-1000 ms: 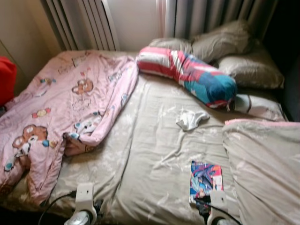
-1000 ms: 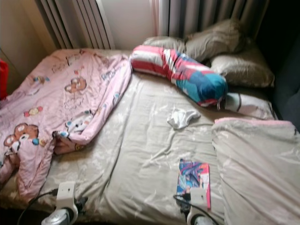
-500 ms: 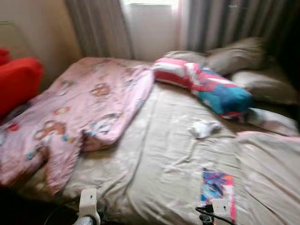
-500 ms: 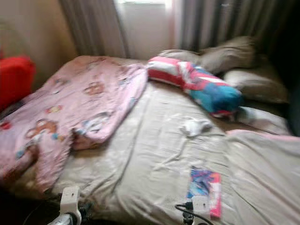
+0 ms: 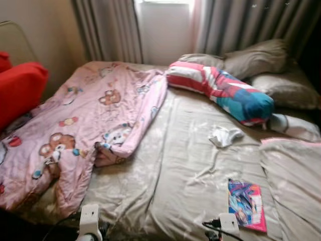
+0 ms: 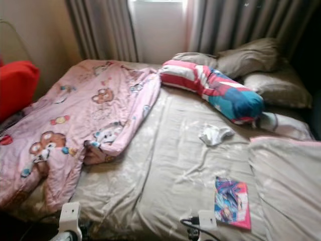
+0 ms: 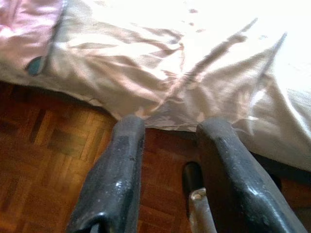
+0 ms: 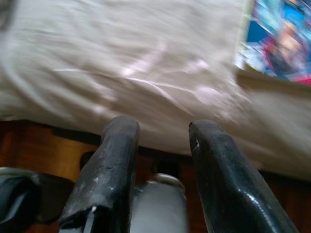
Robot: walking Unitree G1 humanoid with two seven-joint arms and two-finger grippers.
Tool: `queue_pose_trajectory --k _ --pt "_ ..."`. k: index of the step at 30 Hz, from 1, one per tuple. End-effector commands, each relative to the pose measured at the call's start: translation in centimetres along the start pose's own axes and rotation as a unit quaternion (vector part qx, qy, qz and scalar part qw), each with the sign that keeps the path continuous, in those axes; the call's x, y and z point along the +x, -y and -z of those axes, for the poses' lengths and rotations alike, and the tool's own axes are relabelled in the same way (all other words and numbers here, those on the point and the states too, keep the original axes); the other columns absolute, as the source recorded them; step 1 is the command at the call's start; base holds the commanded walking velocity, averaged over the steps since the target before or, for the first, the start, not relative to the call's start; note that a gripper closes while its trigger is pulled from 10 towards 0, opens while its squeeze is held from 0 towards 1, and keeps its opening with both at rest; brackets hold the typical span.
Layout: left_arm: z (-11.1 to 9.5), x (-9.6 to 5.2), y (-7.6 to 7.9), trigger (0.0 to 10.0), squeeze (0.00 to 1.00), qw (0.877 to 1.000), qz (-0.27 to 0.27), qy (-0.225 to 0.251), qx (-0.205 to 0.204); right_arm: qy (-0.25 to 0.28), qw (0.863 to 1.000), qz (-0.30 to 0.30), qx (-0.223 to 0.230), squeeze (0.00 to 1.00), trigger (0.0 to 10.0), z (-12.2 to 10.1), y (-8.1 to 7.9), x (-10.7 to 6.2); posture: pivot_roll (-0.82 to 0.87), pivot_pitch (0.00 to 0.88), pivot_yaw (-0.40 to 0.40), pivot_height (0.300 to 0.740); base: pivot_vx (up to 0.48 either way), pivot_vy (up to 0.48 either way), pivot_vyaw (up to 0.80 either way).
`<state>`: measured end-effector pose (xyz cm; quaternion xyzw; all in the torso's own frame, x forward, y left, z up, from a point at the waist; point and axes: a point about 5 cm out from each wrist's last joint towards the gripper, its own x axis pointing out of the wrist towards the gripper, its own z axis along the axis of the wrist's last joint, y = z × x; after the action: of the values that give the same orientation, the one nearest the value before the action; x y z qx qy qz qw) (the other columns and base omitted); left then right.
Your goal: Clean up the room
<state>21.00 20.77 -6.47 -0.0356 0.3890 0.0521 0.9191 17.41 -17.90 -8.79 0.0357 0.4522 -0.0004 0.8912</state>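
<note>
Beige-sheeted bed [image 5: 190,170] carries pink bear-print blanket [image 5: 85,120], white sock [image 5: 224,136], colourful book [image 5: 247,204] near its edge; left gripper [image 7: 170,141] and right gripper [image 8: 160,136] hang parted, empty.

left silver arm with white wrist block [image 5: 90,217]: low at 7 o'clock | left gripper of two long black fingers [image 7: 171,130]: parted, empty | right gripper [image 8: 160,130]: low at 5 o'clock, fingers parted, empty

Pink blanket [image 5: 90,120] on bed [image 5: 185,165]
</note>
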Motion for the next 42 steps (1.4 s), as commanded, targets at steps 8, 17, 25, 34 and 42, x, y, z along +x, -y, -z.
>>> queue_pose_trajectory --k 8,17,25,34,42 --pt "-0.08 -0.09 -0.97 10.0 0.0 1.0 -0.012 -0.003 -0.005 0.003 1.0 -0.003 0.015 0.0 10.0 -0.24 -0.66 0.15 -0.02 0.001 0.038 0.74 0.0 0.387 0.0" --pt "-0.13 -0.09 -1.02 10.0 0.0 1.0 -0.013 -0.001 -0.006 0.0 1.0 -0.007 0.008 0.0 10.0 -0.07 -0.85 0.14 -0.02 0.012 0.039 0.74 0.0 0.386 0.0" --pt "-0.26 -0.05 -0.95 10.0 0.0 1.0 -0.014 0.002 -0.008 -0.003 1.0 0.001 0.025 0.0 10.0 -0.03 -0.72 0.14 -0.02 0.017 0.042 0.74 0.0 0.385 0.16" --pt "-0.34 0.0 -0.77 10.0 0.0 1.0 -0.012 0.002 -0.008 0.003 0.999 0.004 0.035 0.0 10.0 -0.33 -0.61 0.18 -0.02 0.01 0.044 0.74 0.0 0.384 0.0" --pt "-0.54 0.03 -0.85 10.0 0.0 1.0 -0.014 0.004 -0.009 0.003 1.0 0.003 0.03 0.0 10.0 -0.44 -0.72 0.22 -0.01 0.004 0.046 0.74 0.0 0.384 0.0"
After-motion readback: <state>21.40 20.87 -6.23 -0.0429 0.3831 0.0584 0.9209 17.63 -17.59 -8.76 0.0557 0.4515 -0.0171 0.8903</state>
